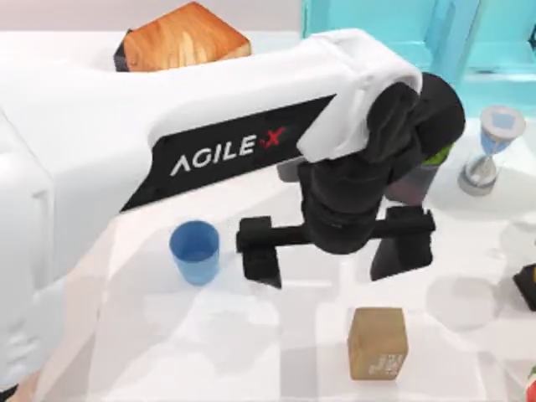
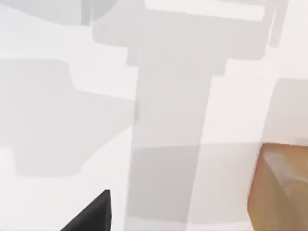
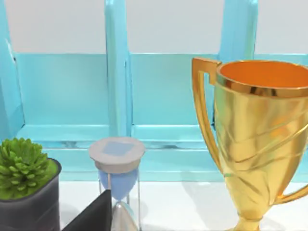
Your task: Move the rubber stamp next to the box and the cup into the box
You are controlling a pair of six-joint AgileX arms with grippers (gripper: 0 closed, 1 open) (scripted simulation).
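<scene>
Rubber stamp (image 1: 378,342) below open left pincer (image 1: 335,251)

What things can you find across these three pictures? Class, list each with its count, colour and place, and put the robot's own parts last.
cup: one, blue, on the table left of the left gripper.
rubber stamp: one, tan with white marks, near the table's front, right of centre.
wooden cube: one, orange-brown, at the back left.
shelf frame: one, turquoise, along the back right.
hourglass: one, grey with blue, at the right before the shelf frame.
plant pot: one, dark with green plant, beside the hourglass.
trophy: one, gold, before the shelf frame.
table: one, white.
left gripper: one, black, open above the table between cup and stamp.
</scene>
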